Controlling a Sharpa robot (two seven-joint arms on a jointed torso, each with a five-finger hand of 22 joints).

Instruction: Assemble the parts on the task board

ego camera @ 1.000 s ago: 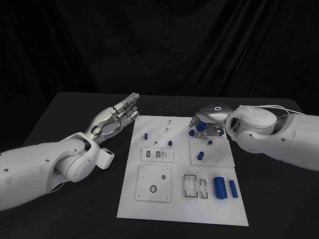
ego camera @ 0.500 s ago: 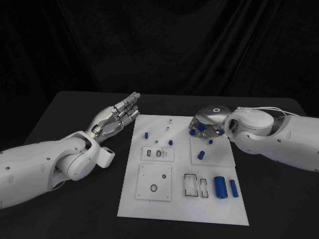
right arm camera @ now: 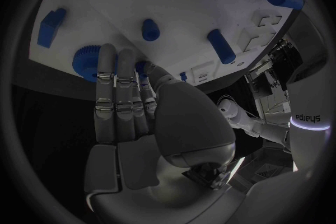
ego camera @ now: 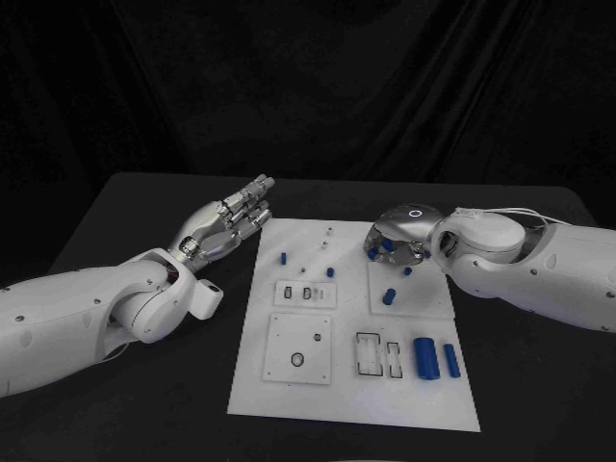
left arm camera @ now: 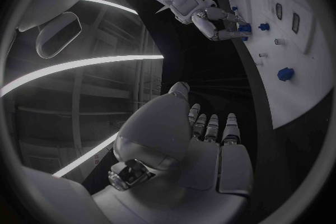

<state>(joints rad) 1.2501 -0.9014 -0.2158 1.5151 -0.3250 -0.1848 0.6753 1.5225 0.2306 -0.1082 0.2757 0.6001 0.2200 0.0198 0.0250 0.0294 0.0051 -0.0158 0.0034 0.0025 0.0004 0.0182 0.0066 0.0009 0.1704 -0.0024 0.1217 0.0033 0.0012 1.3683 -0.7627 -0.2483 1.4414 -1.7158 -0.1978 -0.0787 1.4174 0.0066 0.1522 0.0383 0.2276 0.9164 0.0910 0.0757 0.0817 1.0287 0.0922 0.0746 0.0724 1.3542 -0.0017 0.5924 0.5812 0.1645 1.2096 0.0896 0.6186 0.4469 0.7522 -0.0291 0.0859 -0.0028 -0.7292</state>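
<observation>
The board point(ego camera: 347, 385) lay in the middle of the table point(ego camera: 141, 202), with blue parts spread on it. The right hand point(ego camera: 397, 243) was over the board's far right corner, fingers bent down around a blue gear point(right arm camera: 89, 61) there; I cannot tell if it held the gear. Two cylinders point(ego camera: 424, 357) lay near the board's right edge. The left hand point(ego camera: 229, 223) hovered beside the board's far left corner, fingers straight, holding nothing.

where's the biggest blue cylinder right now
In the head view the large blue cylinder lies on the task board, near right corner, beside a thinner blue part.
</observation>
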